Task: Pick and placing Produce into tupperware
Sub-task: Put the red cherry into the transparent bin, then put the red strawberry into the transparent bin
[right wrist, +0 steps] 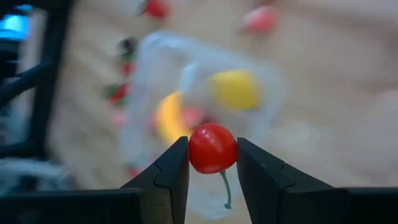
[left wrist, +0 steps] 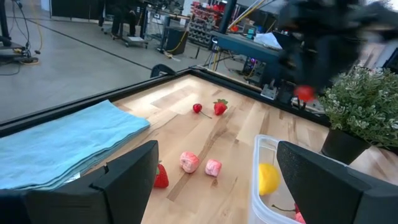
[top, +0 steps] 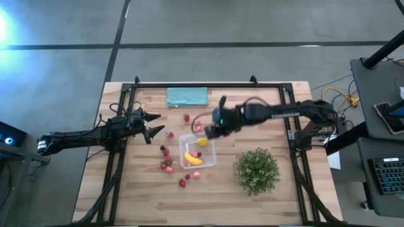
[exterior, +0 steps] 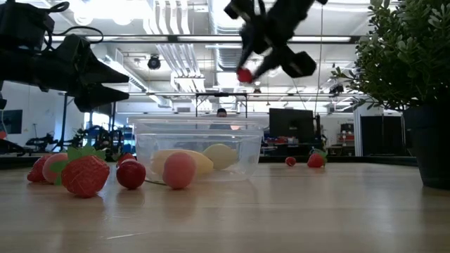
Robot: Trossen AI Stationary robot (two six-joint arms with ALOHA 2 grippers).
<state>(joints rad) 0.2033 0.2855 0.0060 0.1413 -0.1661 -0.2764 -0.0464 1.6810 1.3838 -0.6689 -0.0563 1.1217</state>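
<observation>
The clear tupperware (top: 213, 155) sits mid-table and holds a yellow banana (top: 192, 158) and a lemon (top: 202, 142). Red and pink strawberries (top: 165, 152) lie scattered on the wood to its left and near side, with two more (top: 187, 117) farther back. My right gripper (top: 211, 130) hovers above the container's far edge, shut on a small red cherry-like fruit (right wrist: 212, 148). My left gripper (top: 153, 125) hangs open above the table, left of the container, touching nothing. My right gripper pinches the round red fruit (right wrist: 212, 148) between its two fingers, one finger (right wrist: 171, 171) on each side of its body. It is lifted clear, high above the tupperware (exterior: 148, 144). Its thin green stem (right wrist: 227, 194) hangs free below the fruit.
A bushy green potted plant (top: 257, 169) stands right of the container. A folded teal cloth (top: 187, 96) lies at the table's far edge. A black frame (top: 208, 84) borders the tabletop. Bare wood lies along the near edge.
</observation>
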